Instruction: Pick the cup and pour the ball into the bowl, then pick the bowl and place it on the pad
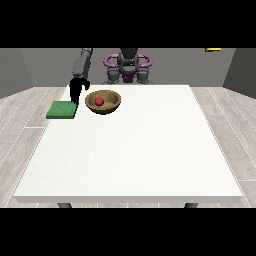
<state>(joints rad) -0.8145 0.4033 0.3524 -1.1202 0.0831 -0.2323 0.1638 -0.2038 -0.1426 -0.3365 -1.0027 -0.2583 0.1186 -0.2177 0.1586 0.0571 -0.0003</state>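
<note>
A brown wooden bowl (103, 103) stands on the white table (135, 150) at the back left, with a red ball (99, 101) lying inside it. Left of the bowl lies a flat green pad (62, 110). The hand at the view's left (76, 91) hangs between the pad and the bowl, over the pad's back right corner. Its fingers point straight down and hold nothing. Part of the yellow cup shows at the top right. No hand shows at the view's right.
The robot's torso (128, 67) stands behind the table's far edge. The arm (82, 62) reaches down from the upper left. Grey wood floor surrounds the table.
</note>
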